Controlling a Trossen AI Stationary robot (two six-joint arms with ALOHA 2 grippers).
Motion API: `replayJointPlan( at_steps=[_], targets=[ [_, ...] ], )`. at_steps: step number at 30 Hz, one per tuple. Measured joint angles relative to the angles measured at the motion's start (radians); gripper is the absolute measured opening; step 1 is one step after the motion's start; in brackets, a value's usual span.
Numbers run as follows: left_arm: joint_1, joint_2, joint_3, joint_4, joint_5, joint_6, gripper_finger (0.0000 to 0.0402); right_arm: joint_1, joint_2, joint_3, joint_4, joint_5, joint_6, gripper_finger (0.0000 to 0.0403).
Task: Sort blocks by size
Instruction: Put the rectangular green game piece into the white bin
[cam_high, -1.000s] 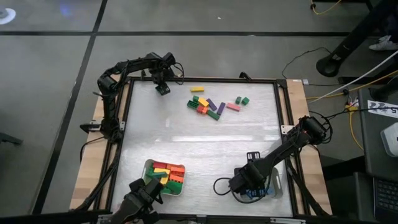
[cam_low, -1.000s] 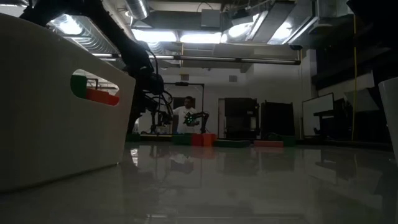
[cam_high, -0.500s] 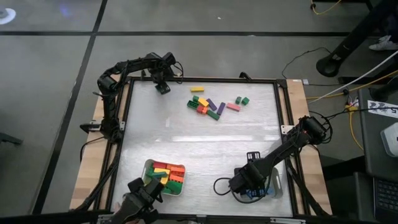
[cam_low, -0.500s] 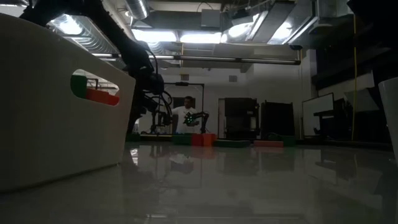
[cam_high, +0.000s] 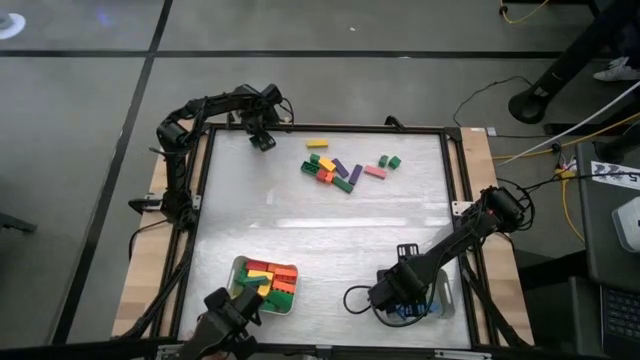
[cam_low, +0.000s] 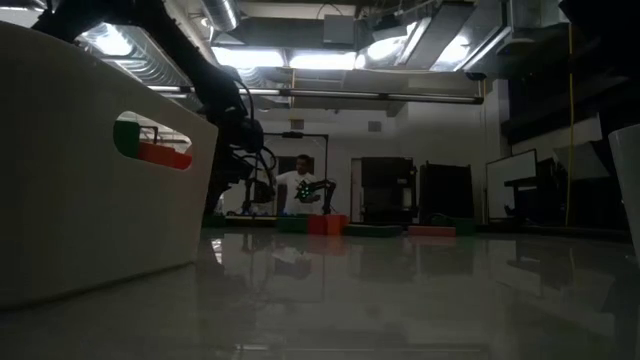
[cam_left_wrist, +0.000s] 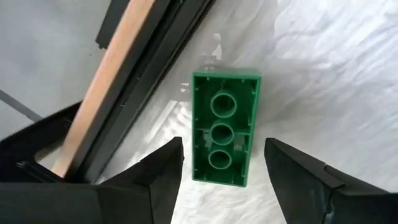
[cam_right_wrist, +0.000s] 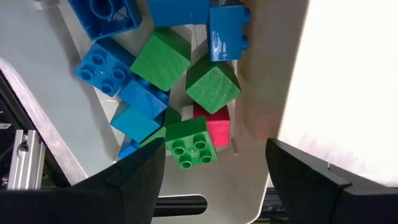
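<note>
Hovering at the table's far left corner, the left gripper (cam_left_wrist: 224, 155) stood spread astride a long green block (cam_left_wrist: 224, 127) lying studs-down, apparently the grasping step, so closing came next, while the right gripper (cam_right_wrist: 214, 155) waited spread over its tray (cam_right_wrist: 273, 74) of small blocks.

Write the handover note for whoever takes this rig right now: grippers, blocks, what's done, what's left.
Left gripper: open at the table's far left corner, straddling a long green block that lies upside down on the table, not gripped.
Right gripper: open, hanging over the near right tray, holding nothing.
Blocks: that tray holds short blue, green and red ones. The near left tray holds long red, yellow and green ones. A loose pile sits at the far middle of the table.
Done: both trays partly filled.
Left: the green block in the corner, then the pile, sorted by size.
</note>
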Motion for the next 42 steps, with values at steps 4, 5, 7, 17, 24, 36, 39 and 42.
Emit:
replayJointPlan(
  at_steps=[4, 5, 7, 17, 24, 36, 39, 42],
  targets=[
    [-0.006, 0.0, 0.0, -0.026, 0.005, -0.012, 0.0201, 0.0, 0.0, 0.0, 0.0, 0.0, 0.0, 0.0276],
    [-0.008, 0.0, 0.0, -0.04, 0.01, -0.007, 0.02, 0.0, 0.0, 0.0, 0.0, 0.0, 0.0, 0.0276],
    [-0.014, 0.0, 0.0, -0.071, 0.038, 0.015, 0.0198, 0.0, 0.0, 0.0, 0.0, 0.0, 0.0, 0.0276],
    [-0.057, 0.001, 0.0, -0.05, 0.09, -0.009, 0.0198, 0.0, 0.0, 0.0, 0.001, 0.0, 0.0, 0.0276],
    [-0.059, 0.001, 0.0, -0.026, 0.089, -0.211, 0.0198, 0.0, 0.0, 0.0, 0.001, 0.0, 0.0, 0.0276],
    [-0.059, 0.001, 0.0, 0.061, 0.089, -0.424, 0.0198, 0.0, 0.0, 0.0, 0.001, 0.0, 0.0, 0.0276],
    [-0.059, 0.001, -0.001, 0.1, 0.089, -0.464, 0.0198, 0.0, 0.0, 0.0, 0.006, 0.0, 0.0, 0.0276],
    [-0.059, 0.001, 0.0, 0.122, 0.089, -0.489, 0.0198, 0.0, 0.0, 0.0, 0.005, 0.0, 0.0, 0.0276]
  ],
)
